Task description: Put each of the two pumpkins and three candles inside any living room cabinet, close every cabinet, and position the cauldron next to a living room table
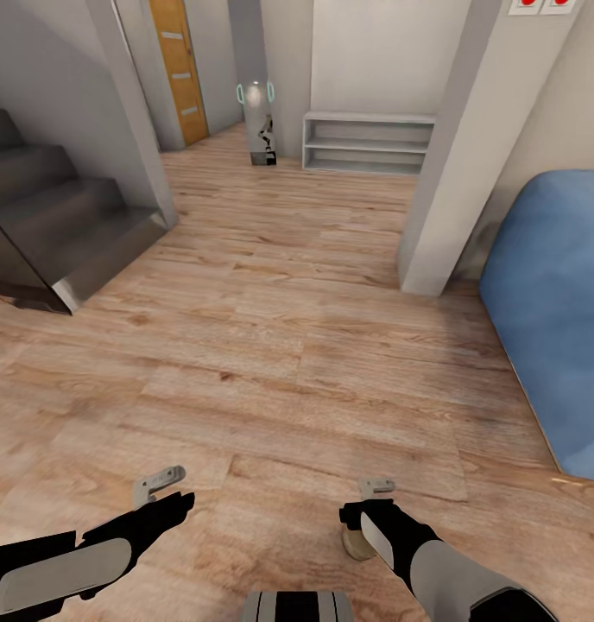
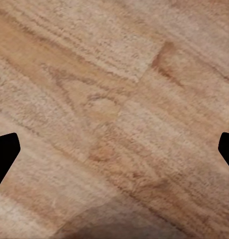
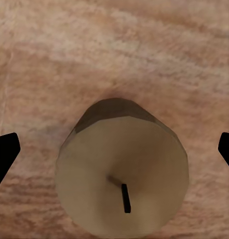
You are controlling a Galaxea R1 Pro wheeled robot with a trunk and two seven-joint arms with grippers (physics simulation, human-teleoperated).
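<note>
Floor [image 1: 271, 345]: you see pale wood planks under both arms and running on to the far wall.
Sofa [image 1: 556, 320]: blue, on the floor at your right, just past a white pillar [image 1: 457, 155].
Stairs [image 1: 47, 225]: grey steps across the floor from the sofa, at your left.
Shelf [image 1: 366, 142]: low and grey, against the far wall beyond the pillar.
Candle [image 3: 121, 174]: 1 tan stub stands upright on the floor, under your right gripper [image 1: 366, 505], wick up.
Right gripper: fingers spread wide either side of the candle, gripping nothing.
Left gripper [image 1: 163, 488]: wide apart over bare floor, well away from the candle.
</note>
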